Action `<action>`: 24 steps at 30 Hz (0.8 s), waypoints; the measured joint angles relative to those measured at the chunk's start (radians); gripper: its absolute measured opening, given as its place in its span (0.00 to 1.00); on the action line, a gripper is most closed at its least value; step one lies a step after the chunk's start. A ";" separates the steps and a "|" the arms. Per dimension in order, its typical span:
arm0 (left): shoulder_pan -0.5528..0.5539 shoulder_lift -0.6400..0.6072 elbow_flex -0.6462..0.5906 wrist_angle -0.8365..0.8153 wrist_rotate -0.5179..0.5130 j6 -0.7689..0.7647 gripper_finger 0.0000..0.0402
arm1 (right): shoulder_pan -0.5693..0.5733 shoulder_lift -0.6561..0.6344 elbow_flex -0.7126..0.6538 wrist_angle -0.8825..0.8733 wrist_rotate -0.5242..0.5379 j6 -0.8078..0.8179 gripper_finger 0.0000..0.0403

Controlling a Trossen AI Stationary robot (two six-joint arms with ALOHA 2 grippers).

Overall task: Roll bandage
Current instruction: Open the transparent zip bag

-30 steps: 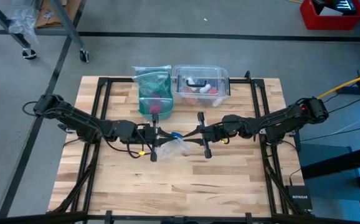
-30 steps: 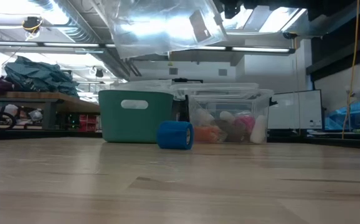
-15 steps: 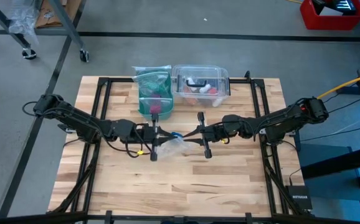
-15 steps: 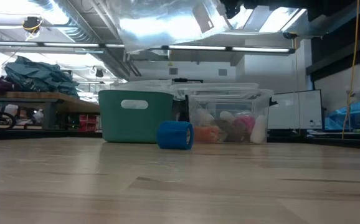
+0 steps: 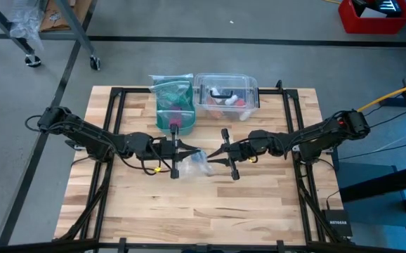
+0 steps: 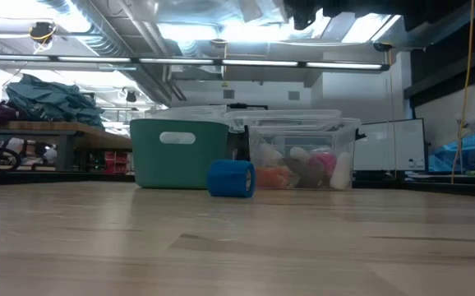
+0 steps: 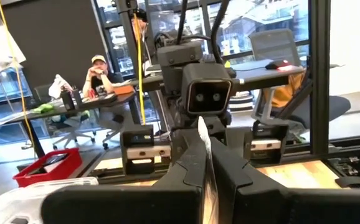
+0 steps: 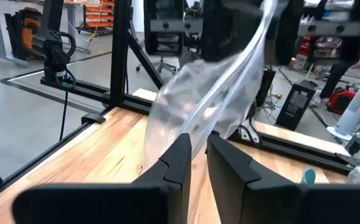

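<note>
High view, centre of frame: left pincer [image 5: 179, 150] is clamped on one edge of the clear zip bag [image 5: 197, 163]; right pincer [image 5: 222, 152], nearly closed, is beside the opposite edge, not yet gripping it, bag held above the surface [image 5: 189, 211]. Bandage [image 6: 231, 178] sits on the surface at mid-frame in the low view, ungripped, in front of the teal bin [image 6: 178, 153]. It looks light, soft and squashable; best pinched across its round sides.
</note>
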 joint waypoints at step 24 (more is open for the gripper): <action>-0.003 0.080 0.000 0.050 0.066 0.066 0.00 | 0.000 0.138 0.000 0.160 -0.222 0.151 0.14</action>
